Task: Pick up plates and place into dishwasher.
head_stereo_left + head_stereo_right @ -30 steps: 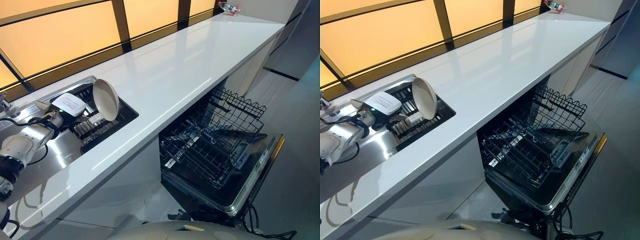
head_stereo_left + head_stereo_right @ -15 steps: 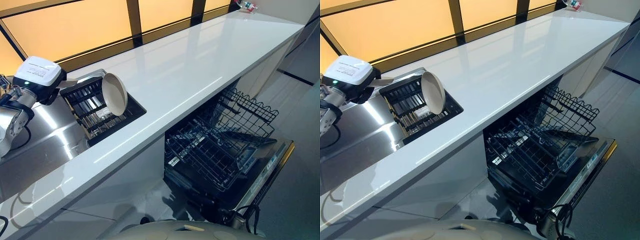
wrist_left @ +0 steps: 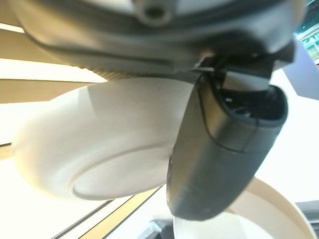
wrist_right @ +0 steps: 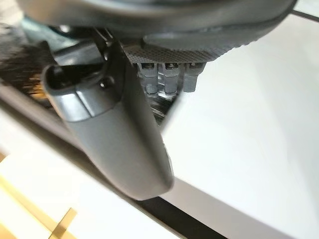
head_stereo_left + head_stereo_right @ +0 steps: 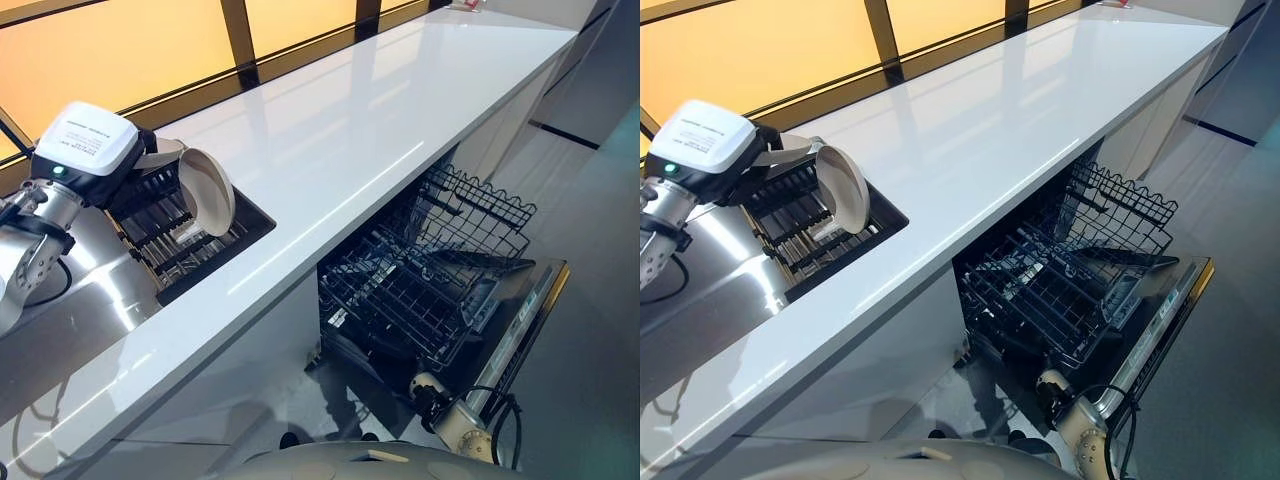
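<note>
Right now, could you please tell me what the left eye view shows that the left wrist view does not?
Left eye view: the black dish rack in the steel sink, and the open dishwasher with black wire baskets. Left wrist view: the left hand's dark thumb pressed on the underside of a cream round plate. Both: the glossy white countertop and a second cream plate standing in the rack.
</note>
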`<state>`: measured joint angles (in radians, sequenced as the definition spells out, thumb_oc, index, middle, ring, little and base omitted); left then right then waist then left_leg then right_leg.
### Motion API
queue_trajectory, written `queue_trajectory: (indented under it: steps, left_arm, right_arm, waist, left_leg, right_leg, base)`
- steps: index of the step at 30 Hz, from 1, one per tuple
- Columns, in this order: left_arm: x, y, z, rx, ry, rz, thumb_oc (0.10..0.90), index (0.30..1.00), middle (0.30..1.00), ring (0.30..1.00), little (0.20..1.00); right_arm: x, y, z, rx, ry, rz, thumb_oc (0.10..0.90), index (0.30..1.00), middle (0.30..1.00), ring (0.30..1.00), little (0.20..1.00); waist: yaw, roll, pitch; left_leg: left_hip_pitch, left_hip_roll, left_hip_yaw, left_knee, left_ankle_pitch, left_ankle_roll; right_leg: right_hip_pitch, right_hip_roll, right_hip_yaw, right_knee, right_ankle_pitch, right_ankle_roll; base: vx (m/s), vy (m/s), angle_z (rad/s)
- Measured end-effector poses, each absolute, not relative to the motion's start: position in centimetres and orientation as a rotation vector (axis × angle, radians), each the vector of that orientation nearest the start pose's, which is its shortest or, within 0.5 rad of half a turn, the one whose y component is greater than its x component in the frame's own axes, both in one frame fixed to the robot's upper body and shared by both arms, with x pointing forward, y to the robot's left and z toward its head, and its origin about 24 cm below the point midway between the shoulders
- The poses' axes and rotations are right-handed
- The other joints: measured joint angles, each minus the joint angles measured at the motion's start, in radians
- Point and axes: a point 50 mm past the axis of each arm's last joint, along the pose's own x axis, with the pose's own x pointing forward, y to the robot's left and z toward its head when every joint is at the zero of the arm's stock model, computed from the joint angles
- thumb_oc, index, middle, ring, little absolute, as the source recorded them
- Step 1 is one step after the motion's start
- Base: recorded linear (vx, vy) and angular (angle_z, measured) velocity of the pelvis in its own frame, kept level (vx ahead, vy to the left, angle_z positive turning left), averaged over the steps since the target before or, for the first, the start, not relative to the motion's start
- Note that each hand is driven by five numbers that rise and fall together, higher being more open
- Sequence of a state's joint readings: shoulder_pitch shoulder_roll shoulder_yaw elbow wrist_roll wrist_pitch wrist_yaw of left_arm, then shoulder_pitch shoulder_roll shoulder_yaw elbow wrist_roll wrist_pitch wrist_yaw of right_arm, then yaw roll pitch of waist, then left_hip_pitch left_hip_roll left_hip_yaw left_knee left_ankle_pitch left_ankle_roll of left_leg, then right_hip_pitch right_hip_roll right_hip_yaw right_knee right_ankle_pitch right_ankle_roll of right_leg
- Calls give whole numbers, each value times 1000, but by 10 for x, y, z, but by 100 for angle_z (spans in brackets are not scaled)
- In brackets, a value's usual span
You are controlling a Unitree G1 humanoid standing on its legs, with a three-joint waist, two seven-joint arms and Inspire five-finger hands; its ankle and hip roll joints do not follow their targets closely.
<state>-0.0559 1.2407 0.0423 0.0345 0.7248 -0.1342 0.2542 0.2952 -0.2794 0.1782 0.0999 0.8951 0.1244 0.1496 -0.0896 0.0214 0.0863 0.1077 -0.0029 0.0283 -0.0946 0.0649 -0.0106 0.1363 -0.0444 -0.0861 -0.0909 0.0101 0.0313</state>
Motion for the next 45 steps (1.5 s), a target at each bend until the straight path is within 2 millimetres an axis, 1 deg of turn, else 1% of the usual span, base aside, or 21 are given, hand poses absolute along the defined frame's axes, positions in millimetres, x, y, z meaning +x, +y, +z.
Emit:
queue_trajectory:
  steps: [4,6,7,8,12,14,16,20,22,24,25,26,27,28,29,31,33,35,36,40,45]
  left_arm:
    - [236,316,207,1906,-434,199,100,300,300,300,200]
    - [227,314,208,1862,-489,262,100,300,300,300,200]
    - [224,313,212,1848,-526,298,100,300,300,300,200]
    - [222,314,215,1839,-547,326,100,300,300,300,200]
    - [219,319,228,1788,-579,407,100,300,300,300,200]
    - [217,323,235,1766,-586,448,100,300,300,300,200]
    - [214,328,242,1737,-586,492,100,300,300,300,200]
    - [212,333,246,1703,-588,538,100,300,300,300,200]
    - [212,335,246,1703,-585,541,100,300,300,300,200]
    - [213,333,247,1699,-595,545,100,300,300,300,200]
    - [214,333,248,1696,-600,547,100,300,300,300,200]
    - [217,330,250,1688,-616,552,100,300,300,300,200]
    - [220,326,253,1675,-645,552,100,300,300,300,200]
    - [225,320,256,1655,-676,546,100,300,300,300,200]
    - [228,317,257,1631,-694,539,100,300,300,300,200]
    - [236,302,261,1576,-763,493,100,300,300,300,200]
    - [243,281,262,1501,-832,418,100,300,300,300,200]
    - [249,257,263,1426,-893,290,100,300,300,300,200]
    - [250,239,261,1369,-929,192,100,300,300,300,200]
    - [251,211,252,1279,-929,-38,100,300,300,300,200]
    - [255,197,242,1199,-854,-230,100,300,300,300,200]
  right_arm:
    - [182,-205,-10,527,324,-100,800,900,900,900,900]
    - [190,-233,19,458,178,-207,800,900,900,900,900]
    - [193,-252,37,412,85,-270,800,900,900,900,900]
    - [196,-266,50,389,13,-318,800,900,900,900,900]
    - [203,-298,85,355,-144,-393,800,900,900,900,900]
    - [203,-305,92,392,-158,-363,800,900,900,900,900]
    - [203,-304,91,436,-142,-298,800,900,900,900,900]
    - [204,-304,95,407,-144,-241,800,900,900,900,900]
    - [205,-308,104,300,-177,-250,800,900,900,900,900]
    - [206,-313,119,133,-243,-264,800,900,900,900,900]
    - [207,-313,124,85,-260,-263,800,900,900,900,900]
    - [209,-313,136,-14,-293,-252,800,900,900,900,900]
    - [214,-309,153,-120,-351,-220,800,900,900,900,900]
    - [218,-305,167,-187,-396,-190,800,900,900,900,900]
    - [221,-301,175,-229,-425,-169,800,900,900,900,900]
    - [231,-284,199,-366,-512,-87,800,900,900,900,900]
    - [240,-263,219,-537,-590,-20,800,900,900,900,900]
    - [247,-245,233,-727,-655,25,800,900,900,900,900]
    - [250,-234,239,-821,-691,53,800,900,900,900,900]
    - [258,-217,245,-946,-721,83,800,900,900,900,900]
    - [268,-206,245,-1010,-692,129,800,900,900,900,900]
  waist:
    - [4,11,8]
    - [2,17,12]
    - [3,16,12]
    - [3,14,11]
    - [2,14,11]
    - [-1,13,11]
    - [-9,13,11]
    - [-21,13,10]
    - [-23,11,10]
    - [-23,8,9]
    - [-23,7,9]
    - [-22,7,9]
    - [-21,7,9]
    - [-19,7,9]
    - [-18,6,9]
    - [-15,6,9]
    - [-8,4,9]
    - [5,0,11]
    - [15,-4,12]
    - [32,-13,14]
    - [41,-19,18]
  left_leg:
    - [1,0,19,0,-3,3]
    - [2,0,23,0,-5,7]
    - [2,-1,24,0,-5,7]
    - [2,-1,26,0,-6,8]
    - [6,0,37,1,-9,7]
    - [5,0,41,1,-10,5]
    - [3,2,44,1,-11,4]
    - [1,2,46,1,-12,4]
    - [-1,1,46,2,-12,4]
    - [-1,1,46,3,-12,4]
    - [-1,1,46,3,-12,4]
    - [-1,1,45,3,-12,4]
    - [0,1,45,3,-11,4]
    - [0,1,44,3,-11,4]
    - [1,1,44,3,-11,4]
    - [2,2,41,5,-10,3]
    - [3,1,31,5,-9,3]
    - [3,1,18,5,-8,2]
    - [2,1,16,5,-8,2]
    - [1,0,4,5,-7,3]
    - [0,0,-5,5,-4,2]
  right_leg:
    - [-8,-1,22,0,4,6]
    - [-9,-5,26,0,5,8]
    - [-9,-6,29,0,6,8]
    - [-10,-6,32,0,6,8]
    - [-12,-3,45,0,6,9]
    - [-14,0,46,0,6,9]
    - [-17,2,47,0,7,9]
    - [-21,2,50,0,6,9]
    - [-23,1,51,0,7,9]
    - [-23,1,52,0,7,9]
    - [-23,1,52,0,7,9]
    - [-23,1,52,0,7,9]
    - [-22,2,52,0,7,8]
    - [-20,2,51,0,8,8]
    - [-19,2,50,0,8,7]
    - [-17,3,48,0,8,7]
    - [-14,3,45,0,8,7]
    - [-10,3,42,0,8,7]
    - [-10,4,40,0,8,7]
    - [-6,3,23,0,8,7]
    - [-3,3,17,0,7,7]
  base:
    - [0,30,-13]
    - [5,17,-6]
    - [4,3,-4]
    - [4,-2,-5]
    - [-11,-11,-9]
    - [-16,-24,-7]
    - [-10,-26,-5]
    - [1,-8,0]
    - [0,0,0]
    - [0,0,0]
    - [0,0,0]
    - [0,0,0]
    - [0,0,0]
    - [0,0,0]
    - [0,0,0]
    - [-6,-16,2]
    - [-1,-22,8]
    - [0,-13,12]
    - [-5,-8,9]
    - [-4,-6,9]
    - [0,-3,5]
